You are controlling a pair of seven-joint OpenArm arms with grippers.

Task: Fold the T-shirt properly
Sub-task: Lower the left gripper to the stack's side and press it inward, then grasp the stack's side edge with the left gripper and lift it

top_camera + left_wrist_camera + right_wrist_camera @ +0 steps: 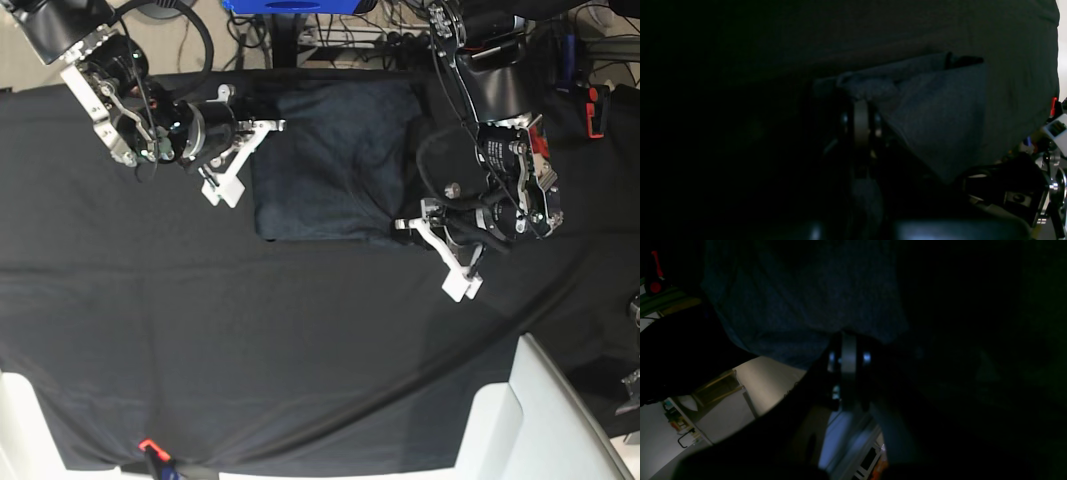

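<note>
Right at each wrist lens: closed jaws, clamped on folds of soft knit. Left gripper (pixel 861 100) pinched shut on a bunched edge of the T-shirt (pixel 933 123), cloth draped off it in a slack triangular flap. Right gripper (pixel 848 340) likewise shut on the T-shirt (pixel 800 306), fabric hanging over its tips in a loose, faintly ribbed sheet. Both wrist views very dark; finger outlines hard to make out, much of each frame plain black.

From the base view: T-shirt (pixel 335 165) lying as a roughly square slate-grey slab on the black tablecloth (pixel 250 340), towards the far edge of the cloth, between the two arms. Slightly bluer and lighter than the tablecloth, thin and matte, with soft creases across its top. Sleeves not distinguishable; presumably tucked in, cannot tell.

Right gripper (pixel 262 126) at the T-shirt's far corner on the view's left, white bracketed fingers touching the hem. Left gripper (pixel 405 224) at the near corner on the opposite side, tips meeting the fabric edge.

Red clamp (pixel 148 447) at the tablecloth's near edge, partly cut off. White chair-like shapes (pixel 545 410) beyond the tablecloth's near corners, cropped by the frame.
</note>
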